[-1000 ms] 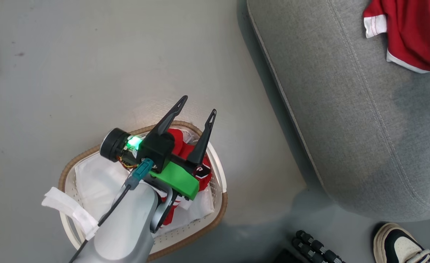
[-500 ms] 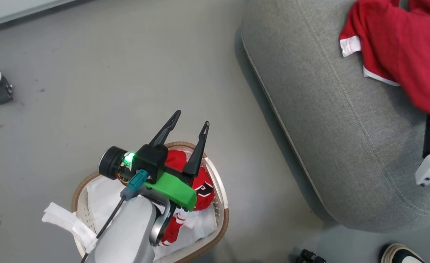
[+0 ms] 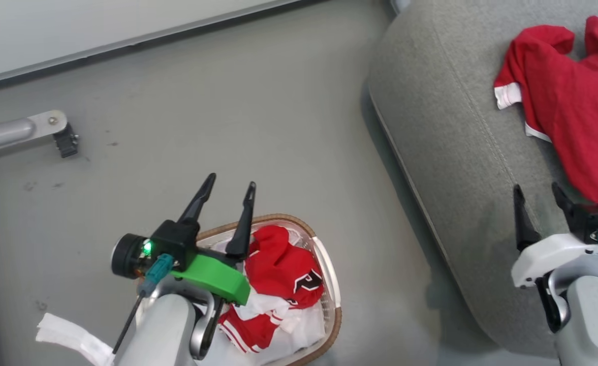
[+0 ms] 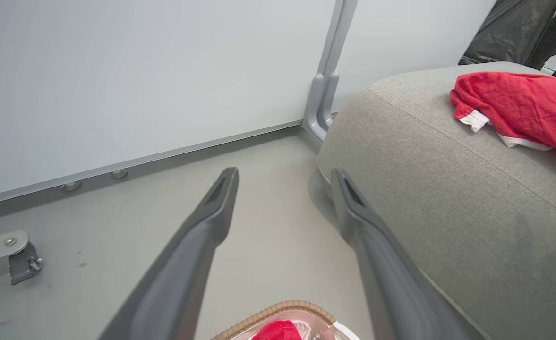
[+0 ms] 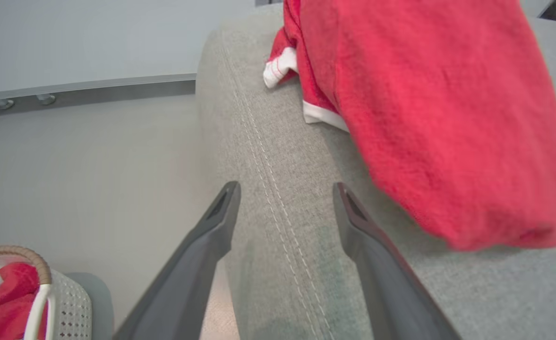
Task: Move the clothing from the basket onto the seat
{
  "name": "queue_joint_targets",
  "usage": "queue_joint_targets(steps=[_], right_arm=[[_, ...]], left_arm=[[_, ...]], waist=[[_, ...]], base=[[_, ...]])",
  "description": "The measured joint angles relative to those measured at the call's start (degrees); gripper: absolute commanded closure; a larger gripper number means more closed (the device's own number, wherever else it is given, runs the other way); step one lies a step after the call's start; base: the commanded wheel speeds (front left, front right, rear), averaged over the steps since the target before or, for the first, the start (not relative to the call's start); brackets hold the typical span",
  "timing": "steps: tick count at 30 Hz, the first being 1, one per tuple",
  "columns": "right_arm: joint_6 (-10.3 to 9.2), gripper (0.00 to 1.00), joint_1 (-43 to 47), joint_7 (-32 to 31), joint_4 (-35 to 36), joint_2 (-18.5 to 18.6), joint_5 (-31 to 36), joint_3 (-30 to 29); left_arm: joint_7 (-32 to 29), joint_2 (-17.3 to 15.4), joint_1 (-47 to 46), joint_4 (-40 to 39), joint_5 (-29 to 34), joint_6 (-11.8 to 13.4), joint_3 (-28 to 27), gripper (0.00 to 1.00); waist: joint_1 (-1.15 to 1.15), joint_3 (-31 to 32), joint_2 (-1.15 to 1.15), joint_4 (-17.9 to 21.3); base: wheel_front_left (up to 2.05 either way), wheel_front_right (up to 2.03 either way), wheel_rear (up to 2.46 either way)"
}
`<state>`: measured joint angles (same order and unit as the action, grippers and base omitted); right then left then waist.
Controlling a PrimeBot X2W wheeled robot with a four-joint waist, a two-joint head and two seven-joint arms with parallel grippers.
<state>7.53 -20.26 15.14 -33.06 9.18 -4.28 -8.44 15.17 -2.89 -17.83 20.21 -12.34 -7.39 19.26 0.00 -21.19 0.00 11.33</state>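
Observation:
A red garment point(image 3: 573, 101) with white cuffs lies spread on the grey seat point(image 3: 461, 168) at the right. More red clothing point(image 3: 283, 269) with a black-and-white emblem sits in the white basket point(image 3: 329, 284) with the tan rim, low in the head view. My left gripper point(image 3: 230, 185) hangs open above the basket's far rim, nothing between its fingers. My right gripper point(image 3: 537, 193) stands open over the seat, just short of the red garment point(image 5: 424, 118), holding nothing. The basket point(image 5: 37, 278) also peeks into the right wrist view's lower left corner.
A white wall panel with a grey base rail point(image 4: 164, 158) runs along the far side of the floor. A metal foot with a caster point(image 3: 60, 134) juts in from the left. A white cloth strip point(image 3: 70, 338) hangs off the basket's near left side.
The head camera has swung, so the scene shifted. My right gripper has come into view beside the garment on the seat, open. The left gripper stays open over the basket.

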Motion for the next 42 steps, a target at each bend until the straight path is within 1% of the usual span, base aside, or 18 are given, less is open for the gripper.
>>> queue_joint_targets(steps=[2, 6, 11, 15, 19, 29, 34, 38, 42], right_arm=[[0.00, 0.00, 0.0, 0.0, 2.1, -0.9, -0.8, 1.3], [-0.01, 0.00, -0.1, 0.0, 6.1, -2.3, -2.3, 3.6], [0.00, 0.00, -0.3, 0.0, 9.3, -3.0, -3.2, 5.8], [0.00, 0.00, 0.0, 0.0, 11.3, -3.5, -3.5, 6.3], [-0.01, 0.00, 2.2, 0.0, 12.2, -4.1, -4.4, 5.0], [-0.01, 0.00, 7.2, 0.0, 13.1, -5.3, -4.7, 4.0], [-0.01, 0.00, 9.6, 0.0, 13.1, -5.8, -5.0, 4.0], [-0.01, 0.00, 11.6, 0.0, 12.6, -6.0, -5.9, 3.9], [-0.01, 0.00, 13.6, 0.0, 12.2, -6.2, -6.4, 4.0]], left_arm=[[0.0, 0.0, 0.9, -0.6, -0.2, 0.2, -1.5, 0.00], [0.0, 0.0, 1.9, -1.5, -1.1, 1.4, -4.3, 0.00], [0.0, 0.0, 2.9, -1.7, -1.0, 2.9, -8.5, 0.00], [0.0, 0.0, 4.7, -1.9, -0.4, 3.7, -11.5, 0.00], [0.0, 0.1, 6.8, -2.5, 0.1, 4.0, -13.5, 0.00], [0.0, 0.1, 12.4, -3.4, -0.1, 4.4, -15.1, 0.00], [0.0, 0.1, 14.5, -3.5, -0.1, 4.3, -15.3, 0.00], [0.0, 0.1, 16.3, -3.4, -0.7, 3.3, -14.9, 0.00], [0.0, 0.1, 18.0, -3.1, -0.9, 3.1, -14.7, 0.00]], waist=[[0.00, 0.7, 0.00, -1.1], [0.00, 2.0, 0.00, -3.1], [0.00, 3.6, 0.00, -5.8], [0.00, 5.3, 0.00, -7.9], [0.00, 7.2, 0.00, -9.7], [0.00, 12.4, 0.00, -12.7], [0.00, 14.9, 0.00, -13.2], [0.00, 16.6, 0.00, -13.3], [0.00, 18.2, 0.00, -13.2]], base=[[0.00, 0.00, 0.00], [0.00, 0.00, 0.00], [0.00, 0.00, 0.00], [0.00, 0.00, 0.00], [0.00, 0.00, 0.00], [0.00, 0.00, 0.00], [0.00, 0.00, 0.00], [0.00, 0.00, 0.00], [0.00, 0.00, 0.00]])
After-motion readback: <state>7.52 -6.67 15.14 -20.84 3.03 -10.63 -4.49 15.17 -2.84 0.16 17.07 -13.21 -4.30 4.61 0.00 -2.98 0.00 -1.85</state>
